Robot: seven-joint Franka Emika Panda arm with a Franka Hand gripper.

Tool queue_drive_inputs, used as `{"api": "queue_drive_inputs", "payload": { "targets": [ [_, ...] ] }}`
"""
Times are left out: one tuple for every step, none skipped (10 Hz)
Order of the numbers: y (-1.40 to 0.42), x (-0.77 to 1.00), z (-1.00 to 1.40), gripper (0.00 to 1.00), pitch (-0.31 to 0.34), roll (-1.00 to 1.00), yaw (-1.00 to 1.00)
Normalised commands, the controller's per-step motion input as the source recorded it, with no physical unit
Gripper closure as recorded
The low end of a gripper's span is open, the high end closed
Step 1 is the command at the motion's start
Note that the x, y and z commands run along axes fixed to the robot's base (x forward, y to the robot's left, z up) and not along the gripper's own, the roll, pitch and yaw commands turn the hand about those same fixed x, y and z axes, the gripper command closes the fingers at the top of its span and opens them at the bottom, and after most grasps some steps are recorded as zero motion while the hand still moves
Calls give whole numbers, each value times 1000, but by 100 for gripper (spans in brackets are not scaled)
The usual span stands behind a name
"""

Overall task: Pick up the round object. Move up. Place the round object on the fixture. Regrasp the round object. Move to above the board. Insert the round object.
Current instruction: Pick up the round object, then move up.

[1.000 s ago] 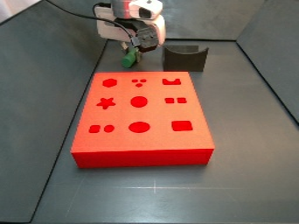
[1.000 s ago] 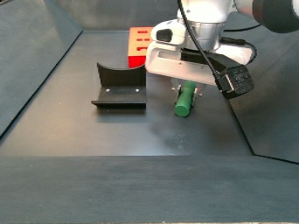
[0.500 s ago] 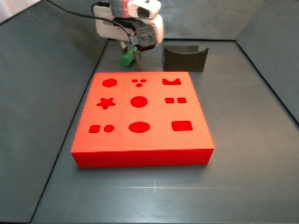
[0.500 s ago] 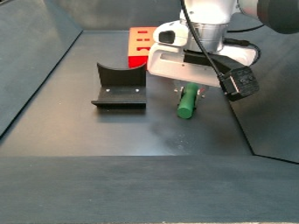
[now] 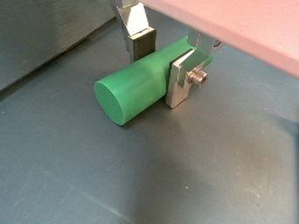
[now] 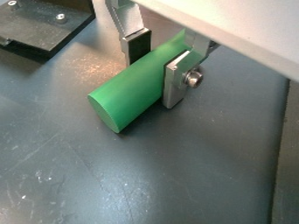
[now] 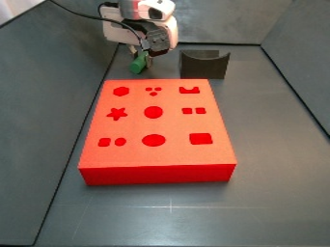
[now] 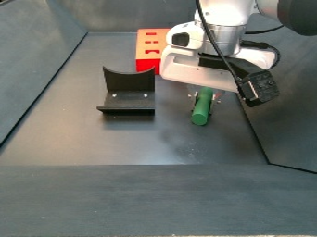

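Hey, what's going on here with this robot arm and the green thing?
The arm's gripper is down near the floor behind the red board, with its two fingers on either side of the green round object. The peg looks clamped, lying tilted with its free end low by the floor; whether it has lifted off is unclear. The dark fixture stands empty nearby, so placing it there is not yet done.

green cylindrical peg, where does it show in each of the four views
Wrist view: green cylindrical peg centre, between the gripper fingers.
Wrist view: peg centre, same grip.
Side view: peg at the back, beyond the red board.
Side view: peg right of centre, under the gripper.
Shared landmark: dark notched fixture.
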Motion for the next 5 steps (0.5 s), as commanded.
{"api": "queue_drive_inputs", "payload": {
  "targets": [
    [0,0,0,100,0,0,0],
    [0,0,833,100,0,0,0],
    [9,-33,767,100,32,3,12],
    [13,-31,596,100,59,19,-1],
    [10,-25,508,100,63,27,-8]
  ]
}}
